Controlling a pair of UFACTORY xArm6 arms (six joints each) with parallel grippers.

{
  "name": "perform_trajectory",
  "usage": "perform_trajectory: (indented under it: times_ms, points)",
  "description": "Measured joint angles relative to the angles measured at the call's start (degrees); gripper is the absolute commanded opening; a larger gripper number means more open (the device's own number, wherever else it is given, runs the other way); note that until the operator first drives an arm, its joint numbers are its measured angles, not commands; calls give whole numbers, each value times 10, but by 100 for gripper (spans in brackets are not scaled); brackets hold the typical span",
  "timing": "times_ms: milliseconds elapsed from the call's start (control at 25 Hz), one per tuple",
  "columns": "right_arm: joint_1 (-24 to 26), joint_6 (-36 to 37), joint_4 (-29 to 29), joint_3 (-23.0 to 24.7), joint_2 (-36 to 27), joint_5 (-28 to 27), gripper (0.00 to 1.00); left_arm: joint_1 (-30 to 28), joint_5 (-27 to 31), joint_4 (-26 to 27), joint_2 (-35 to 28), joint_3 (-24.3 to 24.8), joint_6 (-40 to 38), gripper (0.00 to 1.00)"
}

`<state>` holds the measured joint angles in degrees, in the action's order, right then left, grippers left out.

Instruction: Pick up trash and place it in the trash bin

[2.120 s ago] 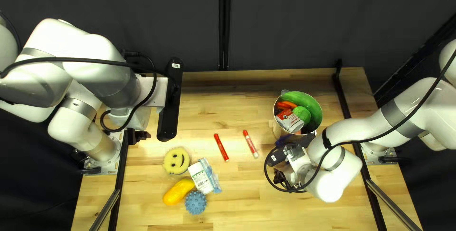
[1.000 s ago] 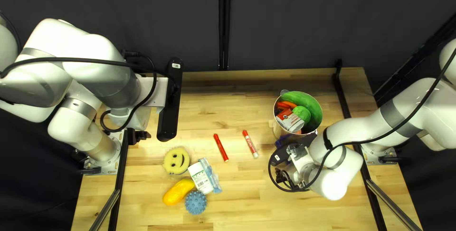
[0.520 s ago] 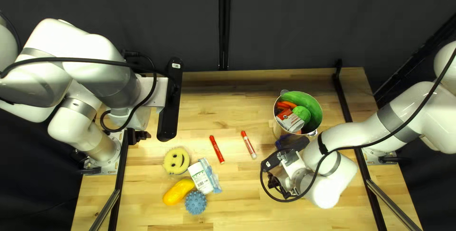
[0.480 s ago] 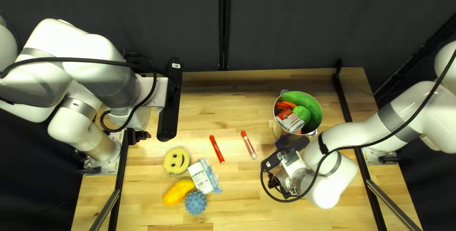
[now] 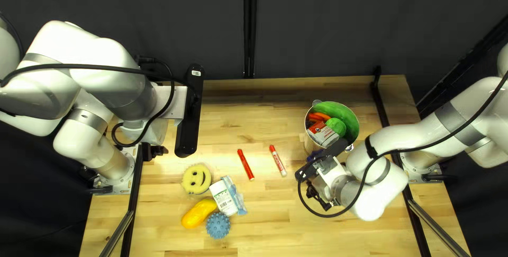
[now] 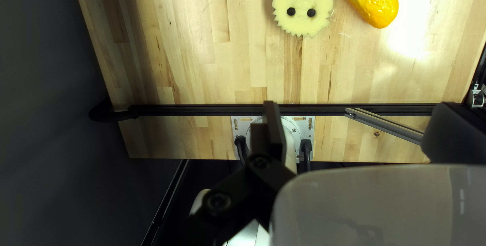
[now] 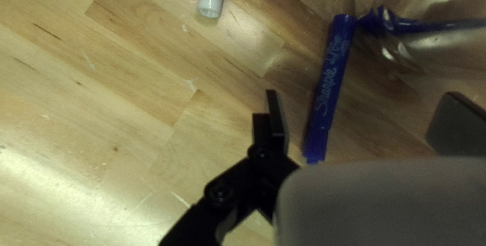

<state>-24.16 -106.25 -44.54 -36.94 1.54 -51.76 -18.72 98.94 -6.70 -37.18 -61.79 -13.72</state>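
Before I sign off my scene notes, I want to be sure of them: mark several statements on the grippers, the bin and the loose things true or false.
1. The right gripper is open. True.
2. The blue marker lies in the bin. False: it lies on the table beside the bin.
3. The spiky ball is beside the mango. True.
4. The left gripper is shut on the sponge. False: it is open, and the sponge lies on the table.
5. The green ball is in the bin. True.
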Motion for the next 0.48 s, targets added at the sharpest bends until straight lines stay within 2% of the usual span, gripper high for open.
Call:
perform_trajectory:
  times_ms: [480]
  points:
    - [19,38,-35,8,-3,-3,100,0,0,0,0,0,0,100]
